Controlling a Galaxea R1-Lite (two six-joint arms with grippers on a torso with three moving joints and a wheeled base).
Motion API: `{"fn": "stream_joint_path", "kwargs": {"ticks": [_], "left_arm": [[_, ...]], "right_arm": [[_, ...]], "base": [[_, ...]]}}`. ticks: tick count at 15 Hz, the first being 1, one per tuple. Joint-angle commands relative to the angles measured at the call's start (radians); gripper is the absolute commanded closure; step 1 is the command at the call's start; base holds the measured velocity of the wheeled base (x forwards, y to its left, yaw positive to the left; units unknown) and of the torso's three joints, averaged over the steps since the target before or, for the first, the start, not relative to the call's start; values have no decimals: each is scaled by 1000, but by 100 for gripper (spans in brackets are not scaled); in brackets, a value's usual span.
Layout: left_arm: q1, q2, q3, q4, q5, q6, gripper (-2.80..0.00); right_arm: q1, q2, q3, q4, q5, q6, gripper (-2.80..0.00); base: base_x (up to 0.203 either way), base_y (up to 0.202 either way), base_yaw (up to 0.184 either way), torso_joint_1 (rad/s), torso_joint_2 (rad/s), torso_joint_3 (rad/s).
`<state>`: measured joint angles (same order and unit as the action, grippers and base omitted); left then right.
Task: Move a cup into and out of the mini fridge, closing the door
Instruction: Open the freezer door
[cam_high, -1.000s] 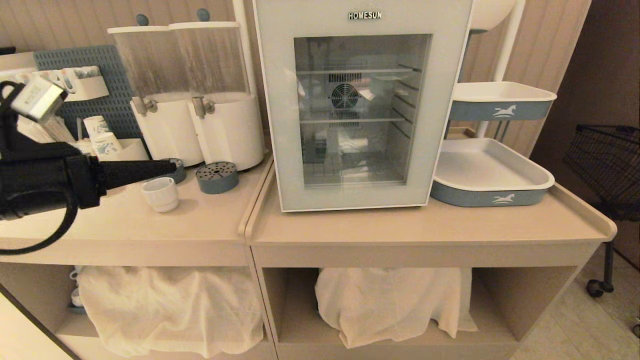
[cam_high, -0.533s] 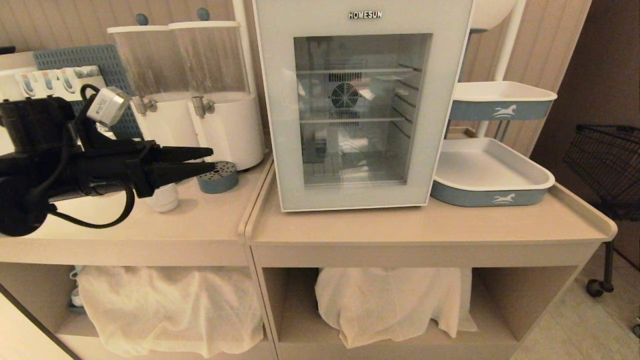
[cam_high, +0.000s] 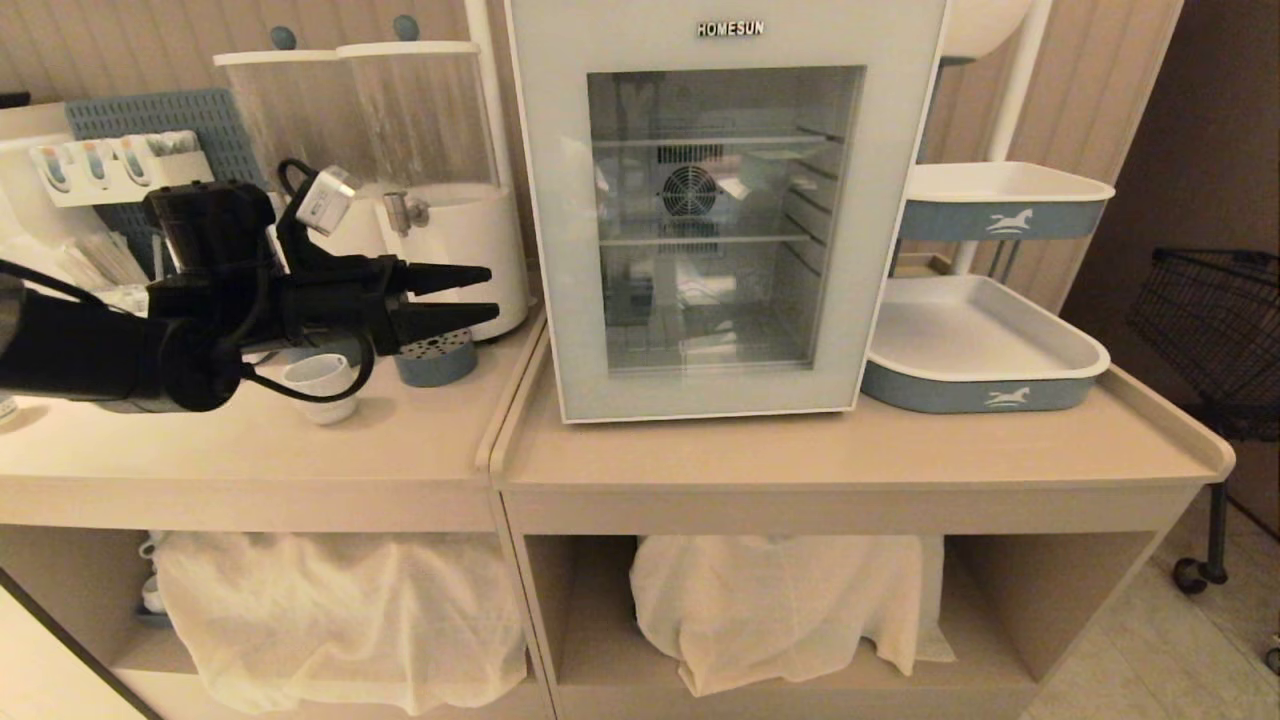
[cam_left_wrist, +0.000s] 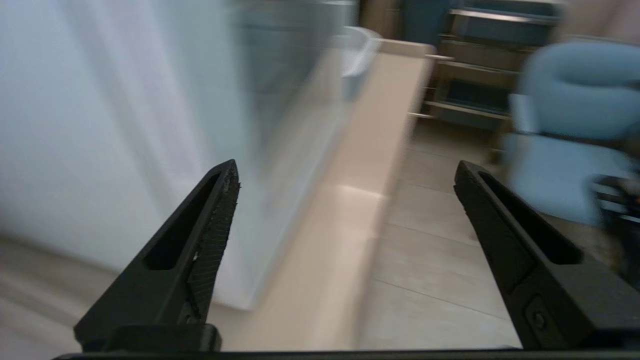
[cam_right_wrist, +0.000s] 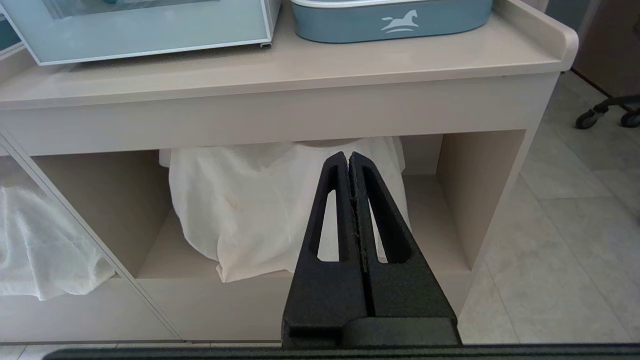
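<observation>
The mini fridge (cam_high: 720, 220) stands on the right-hand counter with its glass door (cam_high: 555, 250) shut. The cup (cam_high: 322, 385), a squat white mug, sits on the left counter, partly behind my left arm's cable. My left gripper (cam_high: 492, 293) hovers level above the left counter, pointing at the fridge's left side, a short gap away from it. It is open and holds nothing. In the left wrist view the left gripper (cam_left_wrist: 346, 170) frames the blurred white fridge side (cam_left_wrist: 100, 125) and the counter edge. My right gripper (cam_right_wrist: 349, 156) is shut and parked low, facing the shelf under the counter.
Two white drink dispensers (cam_high: 440, 200) and a round blue drip tray (cam_high: 432, 355) stand behind the left gripper. Two white-and-blue trays (cam_high: 985, 345) sit right of the fridge. A raised lip (cam_high: 510, 400) divides the counters. White cloths (cam_high: 330, 620) fill the shelves below. A black wire basket (cam_high: 1220, 330) stands far right.
My left arm has swung right, from the left edge past the cup to near the fridge's side. Its jaws have spread from about a third open to wide open. The cup has stayed put.
</observation>
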<state>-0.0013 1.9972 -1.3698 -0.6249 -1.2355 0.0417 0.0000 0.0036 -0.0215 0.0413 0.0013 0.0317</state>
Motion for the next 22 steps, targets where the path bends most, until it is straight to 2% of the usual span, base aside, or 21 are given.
{"fn": "stream_joint_path", "kwargs": {"ticks": [1, 3, 5, 9, 12, 18, 22], "left_arm": [[-3, 72, -69, -5, 49, 1, -280], [-17, 139, -154, -3, 172, 3, -280], [-49, 185, -200, -1, 225, 3, -280], [-110, 216, -198, -7, 220, 4, -280], [-127, 212, -198, -7, 220, 11, -280], [-137, 189, -194, -6, 218, 15, -280], [-137, 152, -141, -7, 217, 7, -280]], "right_arm": [[1, 1, 0, -1, 0, 1, 0], [0, 1, 0, -1, 0, 1, 0], [0, 1, 1, -1, 0, 1, 0], [1, 1, 2, -3, 0, 2, 0], [0, 1, 2, -4, 0, 2, 0], [0, 1, 2, -3, 0, 2, 0], [0, 1, 2, -1, 0, 2, 0]], "base": [[0, 0, 0, 0, 0, 0], [0, 0, 0, 0, 0, 0], [0, 0, 0, 0, 0, 0], [0, 0, 0, 0, 0, 0], [0, 0, 0, 0, 0, 0], [0, 0, 0, 0, 0, 0], [0, 0, 0, 0, 0, 0]]}}
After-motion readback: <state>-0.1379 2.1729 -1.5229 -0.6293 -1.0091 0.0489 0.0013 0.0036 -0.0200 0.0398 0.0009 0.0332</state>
